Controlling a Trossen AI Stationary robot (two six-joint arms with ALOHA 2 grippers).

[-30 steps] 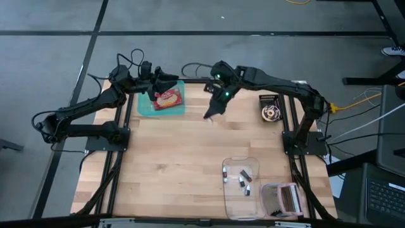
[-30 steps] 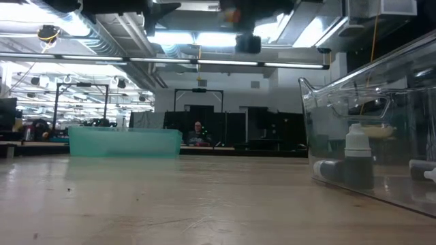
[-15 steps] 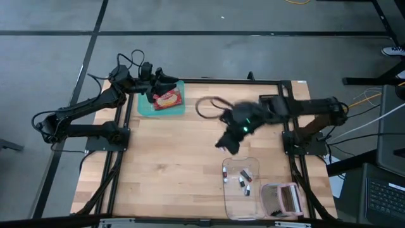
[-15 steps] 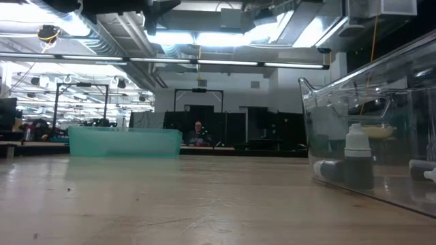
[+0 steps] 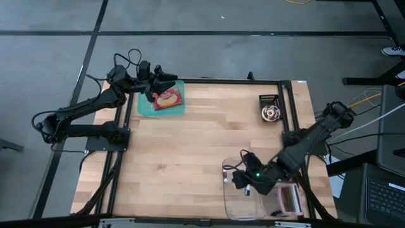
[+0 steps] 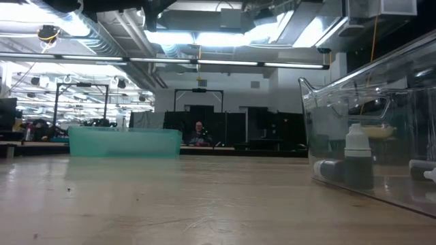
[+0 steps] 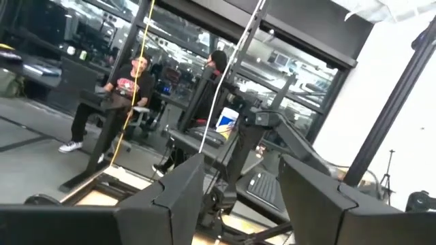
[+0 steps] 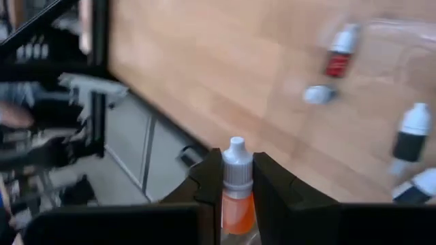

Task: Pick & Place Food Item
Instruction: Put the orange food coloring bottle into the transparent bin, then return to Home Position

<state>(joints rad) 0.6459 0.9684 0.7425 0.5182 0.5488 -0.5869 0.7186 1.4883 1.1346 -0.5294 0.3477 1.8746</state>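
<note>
the wooden counter (image 5: 183,152) is the biggest thing here, and the clear plastic bin (image 5: 229,204) at its near right corner is the landmark for the rest. diagonally across the counter from that bin, at the far left corner, sits a teal tray (image 5: 147,109) with a red-and-yellow food packet (image 5: 168,99) lying flat in it. along the right edge, well beyond the bin, rests a small round metal part (image 5: 271,113) beside a dark block. touching the bin's right side is a pink-rimmed holder (image 5: 290,200).

the right gripper (image 5: 248,182) hangs over the bin, its jaws clamped on a small dropper bottle (image 8: 236,187) of orange liquid with a white cap, held upright by the body just under the cap. more small bottles (image 8: 338,54) lie loose below it in the bin. the left gripper (image 5: 166,79) waits far from the bin, at the teal tray's far edge, raised above the packet, its jaws apart and empty in the left wrist view.

the bottle looks light, stiff and smooth-sided, so it could slip if the squeeze is loose; the grip across the body seems the sensible place. the packet is probably thin, crinkly and soft, best pinched at an edge or seam rather than pressed flat.
</note>
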